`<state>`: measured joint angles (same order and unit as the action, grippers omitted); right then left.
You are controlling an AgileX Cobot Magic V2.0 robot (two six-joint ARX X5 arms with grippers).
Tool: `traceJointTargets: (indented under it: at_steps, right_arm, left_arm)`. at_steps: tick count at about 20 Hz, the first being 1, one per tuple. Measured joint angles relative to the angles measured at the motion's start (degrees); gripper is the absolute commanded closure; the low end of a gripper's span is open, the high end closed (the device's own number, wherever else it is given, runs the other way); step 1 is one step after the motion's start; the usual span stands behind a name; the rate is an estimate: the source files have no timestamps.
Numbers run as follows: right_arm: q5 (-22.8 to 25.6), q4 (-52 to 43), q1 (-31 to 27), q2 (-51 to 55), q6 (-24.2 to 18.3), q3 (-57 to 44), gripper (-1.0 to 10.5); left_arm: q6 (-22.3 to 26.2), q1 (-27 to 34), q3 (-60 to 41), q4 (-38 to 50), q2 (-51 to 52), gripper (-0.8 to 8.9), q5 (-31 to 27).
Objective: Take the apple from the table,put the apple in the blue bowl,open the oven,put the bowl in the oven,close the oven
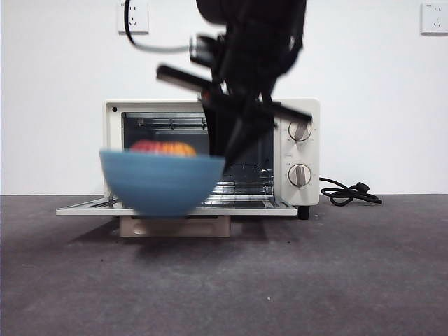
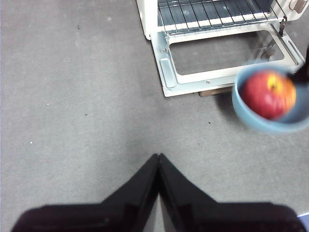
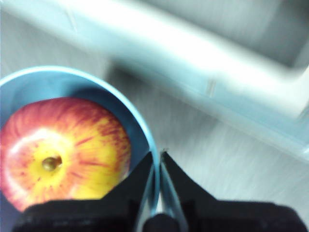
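In front of the oven (image 1: pixel 212 155), in the front view, my right gripper (image 1: pixel 222 150) comes down from above and holds the blue bowl (image 1: pixel 162 182) by its right rim, lifted just clear of the table (image 1: pixel 280 280). The apple (image 1: pixel 162 148) already sits inside it, its red and orange top showing over the rim. The oven door (image 1: pixel 175 207) lies flat open toward me, the rack bare behind it. So I judge three steps done: apple taken, apple in bowl, oven opened. What is left is setting the bowl inside and shutting the door. The bowl looks blurred, so I take it to be moving.

In the left wrist view, my left gripper (image 2: pixel 158 157) hangs over bare table with its jaws pressed together, holding nothing, well apart from the work. Beyond it the open door (image 2: pixel 166 72) and the rack show, and the bowl (image 2: pixel 251 118) with the apple (image 2: pixel 268 94) hovers near the door's front edge.

In the right wrist view, my right gripper (image 3: pixel 158 166) pinches the bowl's thin wall (image 3: pixel 140 125), one jaw inside and one outside. The apple (image 3: pixel 65 152) fills most of the bowl, red streaked over yellow, stem end up. The pale door edge (image 3: pixel 193 63) is smeared with blur behind.
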<state>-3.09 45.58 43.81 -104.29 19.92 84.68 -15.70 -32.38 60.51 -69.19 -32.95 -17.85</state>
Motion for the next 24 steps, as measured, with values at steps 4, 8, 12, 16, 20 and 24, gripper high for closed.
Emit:
traceJointTargets:
  at_steps: [4,8,12,16,20,24]
  right_arm:
    - [3.74,-0.50,-1.81,0.00,-0.37,7.37,9.6]
    - [1.05,0.79,-7.43,-3.74,1.07,15.19,9.6]
    - [0.07,6.25,-11.67,-11.67,2.69,24.59,9.6]
    - [-1.20,8.81,-13.07,-17.66,4.87,33.79,9.6]
    - [-0.44,8.81,-13.86,-19.54,7.96,35.10,9.6]
    - [1.60,9.01,-14.45,-20.17,10.25,35.10,9.6]
  left_arm:
    - [0.00,0.00,0.00,0.35,0.00,8.21,0.00]
    - [0.00,0.00,0.00,1.14,0.00,8.21,0.00]
    - [0.00,0.00,0.00,1.14,0.00,8.21,0.00]
    - [0.00,0.00,0.00,1.03,0.00,8.21,0.00]
    - [0.00,0.00,0.00,-0.85,0.00,8.20,0.00]
    - [0.00,0.00,0.00,-0.85,0.00,8.21,0.00]
